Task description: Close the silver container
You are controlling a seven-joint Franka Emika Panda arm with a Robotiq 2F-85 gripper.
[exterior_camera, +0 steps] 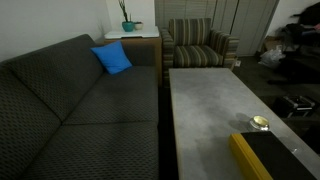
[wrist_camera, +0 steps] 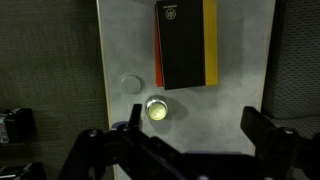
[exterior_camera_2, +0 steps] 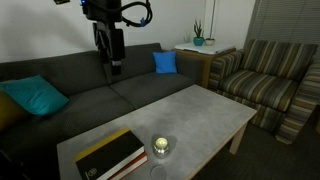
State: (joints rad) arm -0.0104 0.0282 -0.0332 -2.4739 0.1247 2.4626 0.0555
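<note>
In an exterior view the silver container sits at the lower right on the desk, just beside the yellow-edged black book; in an exterior view your arm hangs at the upper left, well apart from the container low at centre (its inside looks yellowish); in the wrist view your jaws stand wide and empty along the bottom edge, the container just above them, a pale round disc near it.
</note>
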